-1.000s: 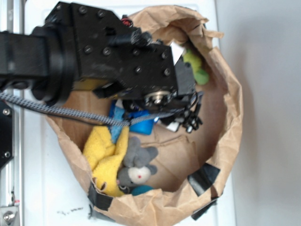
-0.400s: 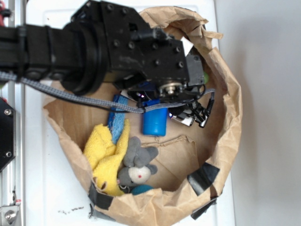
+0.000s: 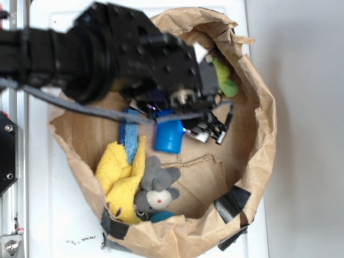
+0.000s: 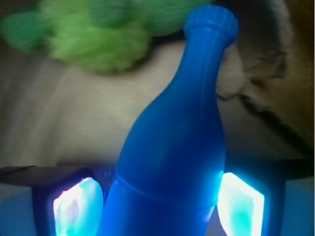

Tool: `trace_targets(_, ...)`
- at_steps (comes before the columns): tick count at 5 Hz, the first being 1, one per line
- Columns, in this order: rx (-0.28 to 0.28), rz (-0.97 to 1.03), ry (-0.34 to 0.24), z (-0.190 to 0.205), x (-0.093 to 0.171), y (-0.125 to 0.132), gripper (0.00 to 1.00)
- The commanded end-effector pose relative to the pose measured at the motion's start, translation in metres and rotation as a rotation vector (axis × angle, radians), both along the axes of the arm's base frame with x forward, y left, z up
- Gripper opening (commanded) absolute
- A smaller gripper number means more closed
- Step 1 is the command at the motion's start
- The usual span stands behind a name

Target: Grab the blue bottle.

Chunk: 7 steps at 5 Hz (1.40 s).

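Observation:
The blue bottle (image 3: 169, 137) is a smooth bright-blue plastic bottle; only its wide body end shows below the arm in the exterior view. In the wrist view the blue bottle (image 4: 182, 137) fills the middle, its capped neck pointing up and away. My gripper (image 4: 160, 206) is shut on its wide body, with a glowing pad on each side. In the exterior view the gripper (image 3: 180, 110) sits under the black wrist housing inside the brown paper bag (image 3: 263, 107), and its fingertips are hidden.
Inside the bag lie a green plush (image 3: 223, 75), a flat light-blue sponge (image 3: 128, 137), a yellow plush (image 3: 121, 177) and a grey mouse plush (image 3: 158, 188). Black tape (image 3: 232, 203) patches the bag's front rim. The green plush (image 4: 93, 34) lies beyond the bottle.
The arm swung right, then back left and slightly up. The blue bottle came out from under the arm and has moved along with the gripper.

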State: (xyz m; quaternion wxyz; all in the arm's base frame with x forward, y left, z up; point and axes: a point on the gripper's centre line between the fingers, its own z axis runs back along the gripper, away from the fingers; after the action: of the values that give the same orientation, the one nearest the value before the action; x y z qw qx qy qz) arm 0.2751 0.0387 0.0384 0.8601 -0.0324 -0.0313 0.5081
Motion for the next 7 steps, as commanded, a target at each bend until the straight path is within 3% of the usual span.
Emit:
trace_targets(1,0.007,0.002,-0.058,-0.006,0.004,0.011,1.00)
trace_targets(2,0.006,0.007,-0.050,-0.009,0.004,0.008,0.77)
trace_targets(3,0.008,0.024,-0.050,-0.008,0.006,0.008,0.00)
trace_targets(5,0.002,0.031,-0.052,-0.002,0.007,0.007,0.00)
trace_targets(7,-0.047,0.002,-0.068,0.030,0.007,-0.007,0.00)
